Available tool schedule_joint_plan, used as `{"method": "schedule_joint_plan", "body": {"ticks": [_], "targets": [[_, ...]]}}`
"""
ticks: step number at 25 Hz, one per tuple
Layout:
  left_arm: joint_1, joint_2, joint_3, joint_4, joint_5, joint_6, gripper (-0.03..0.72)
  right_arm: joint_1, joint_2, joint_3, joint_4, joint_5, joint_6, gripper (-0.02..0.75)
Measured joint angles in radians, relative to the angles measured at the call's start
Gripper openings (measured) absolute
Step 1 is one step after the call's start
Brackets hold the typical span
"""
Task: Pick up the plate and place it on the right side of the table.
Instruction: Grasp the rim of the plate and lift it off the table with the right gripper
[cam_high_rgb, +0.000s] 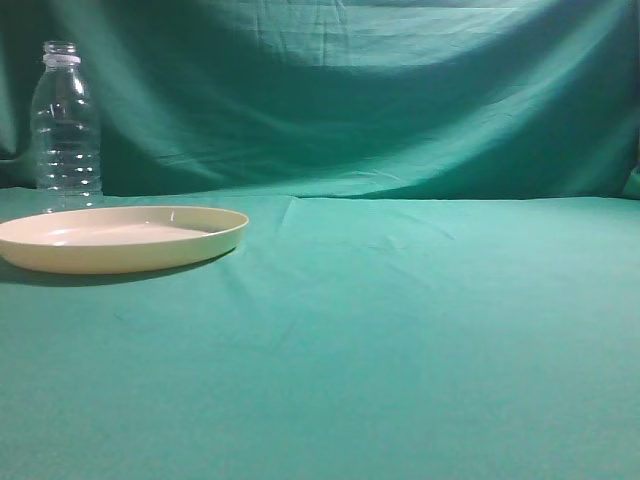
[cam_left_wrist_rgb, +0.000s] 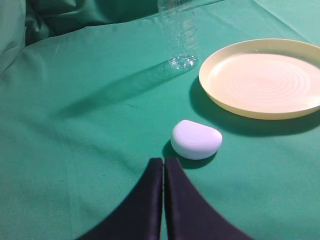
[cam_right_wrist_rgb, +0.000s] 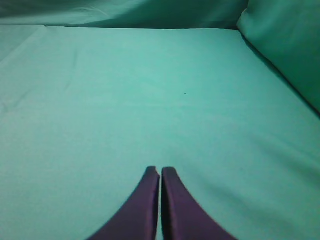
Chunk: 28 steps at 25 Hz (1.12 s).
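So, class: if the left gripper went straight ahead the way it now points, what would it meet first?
Probably the small white rounded object lying just ahead of the shut left gripper, slightly right of its line. Depth is unclear, so it may pass beside it. The plate and clear bottle lie farther off.

The scene is viewed by the exterior camera from table height, facing the backdrop (cam_high_rgb: 400, 90) along the table (cam_high_rgb: 400, 350). The plate (cam_high_rgb: 120, 238) and bottle (cam_high_rgb: 66, 125) are seen edge-on at far left. From the left wrist camera the same plate (cam_left_wrist_rgb: 265, 77) and bottle (cam_left_wrist_rgb: 181, 35) are looked down on at a slant, fairly near. Only bare table (cam_right_wrist_rgb: 150, 100) is faced by the right wrist camera.
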Motion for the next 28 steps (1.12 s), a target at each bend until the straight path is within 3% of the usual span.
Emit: {"method": "schedule_joint_plan", "body": {"ticks": [19,22,28], "targets": [[0.0,0.0,0.0,0.0,0.0,0.0,0.0,0.0,0.0,0.001,-0.004,-0.013,-0.004,0.0],[0.0,0.0,0.0,0.0,0.0,0.0,0.0,0.0,0.0,0.005,0.038,-0.126,-0.002,0.0],[0.0,0.0,0.0,0.0,0.0,0.0,0.0,0.0,0.0,0.005,0.064,-0.546,-0.001,0.0]]}}
